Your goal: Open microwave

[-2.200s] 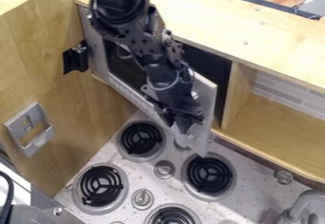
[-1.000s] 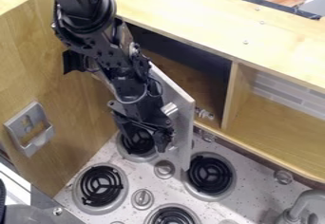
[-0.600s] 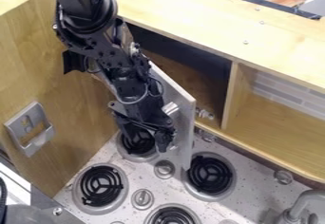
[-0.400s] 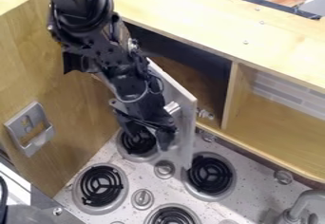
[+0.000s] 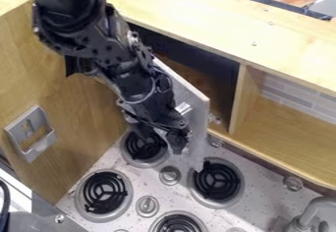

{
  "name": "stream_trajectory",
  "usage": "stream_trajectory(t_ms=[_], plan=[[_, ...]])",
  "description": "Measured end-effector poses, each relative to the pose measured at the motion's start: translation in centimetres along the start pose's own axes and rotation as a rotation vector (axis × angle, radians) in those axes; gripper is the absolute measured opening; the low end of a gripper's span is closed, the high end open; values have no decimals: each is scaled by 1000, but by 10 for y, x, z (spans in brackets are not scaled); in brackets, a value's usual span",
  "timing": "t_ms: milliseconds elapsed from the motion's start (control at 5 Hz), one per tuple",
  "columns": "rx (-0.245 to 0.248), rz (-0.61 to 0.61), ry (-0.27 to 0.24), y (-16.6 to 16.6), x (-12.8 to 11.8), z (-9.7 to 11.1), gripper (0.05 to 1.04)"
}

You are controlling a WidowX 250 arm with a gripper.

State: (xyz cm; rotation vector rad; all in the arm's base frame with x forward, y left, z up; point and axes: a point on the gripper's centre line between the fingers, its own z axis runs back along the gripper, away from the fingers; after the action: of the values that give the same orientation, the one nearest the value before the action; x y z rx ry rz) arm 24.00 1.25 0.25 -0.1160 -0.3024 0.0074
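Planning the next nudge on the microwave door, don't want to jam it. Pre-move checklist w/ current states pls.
1. Door unlatched, free edge out from the cabinet: ok, the dark interior shows behind it.
2. Door fully open: not ok, it stands at a slant, part of the way out.
3. End effector fingers apart: ok.
4. End effector out of the door's opening path: not ok, it is at the outer face, near the handle.
5. Contact with the handle: cannot tell, the arm hides part of that area.
6. Door's lower corner clear of the nearby burner: cannot tell from this angle.
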Motion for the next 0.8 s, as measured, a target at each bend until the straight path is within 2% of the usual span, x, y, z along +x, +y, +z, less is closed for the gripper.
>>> stream_trajectory(t_ms=[400,800], plan=[[-44,-6,-56,-7,14,27,1001],[-80,-47,-120,-32,64,51,1001]])
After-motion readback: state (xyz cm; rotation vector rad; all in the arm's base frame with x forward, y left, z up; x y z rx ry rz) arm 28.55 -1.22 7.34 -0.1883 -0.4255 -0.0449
